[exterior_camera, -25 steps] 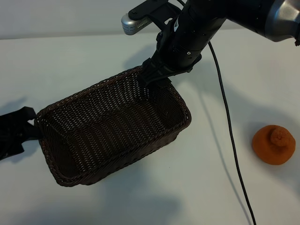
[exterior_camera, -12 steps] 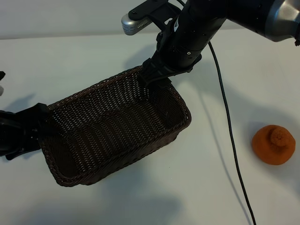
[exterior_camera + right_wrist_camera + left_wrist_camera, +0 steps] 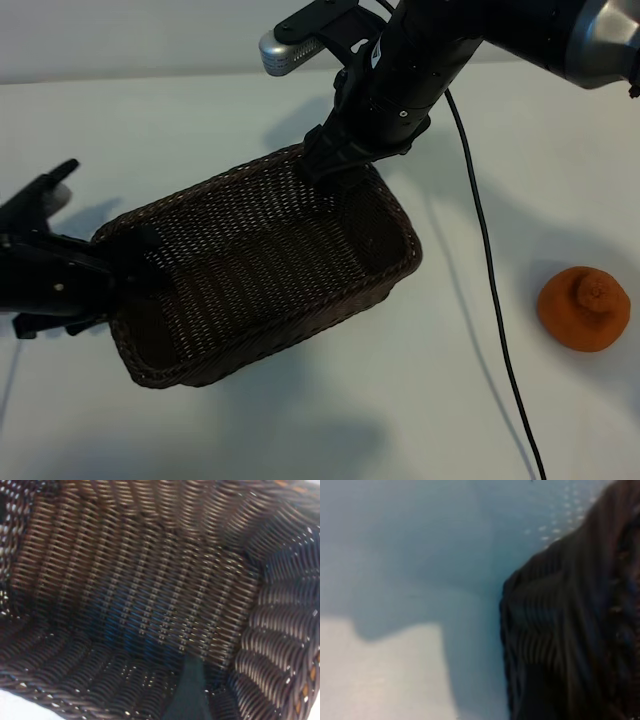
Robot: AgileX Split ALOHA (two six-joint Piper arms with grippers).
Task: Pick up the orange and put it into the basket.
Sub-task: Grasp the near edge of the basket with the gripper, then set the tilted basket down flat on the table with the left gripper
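Observation:
The orange (image 3: 584,308), a rough ball with a small knob on top, lies alone on the white table at the far right. No gripper is near it. The dark-brown wicker basket (image 3: 250,178) sits in the middle of the table with nothing in it. My right gripper (image 3: 335,182) is open at the basket's far right corner, with one finger (image 3: 190,690) down inside against the wall; the woven floor (image 3: 140,595) fills its wrist view. My left gripper (image 3: 105,238) is open at the basket's left end and pressed against it. The left wrist view has the white table and the outer wall of the basket (image 3: 570,630).
A black cable (image 3: 490,280) runs from the right arm down across the table between the basket and the orange. A grey cylinder (image 3: 285,48) juts from the right arm above the basket. White tabletop (image 3: 420,400) stretches in front of the basket.
The left gripper has come in from the left edge against the basket's left end. The basket has slid and turned a little to the right. The right arm and the orange stayed put.

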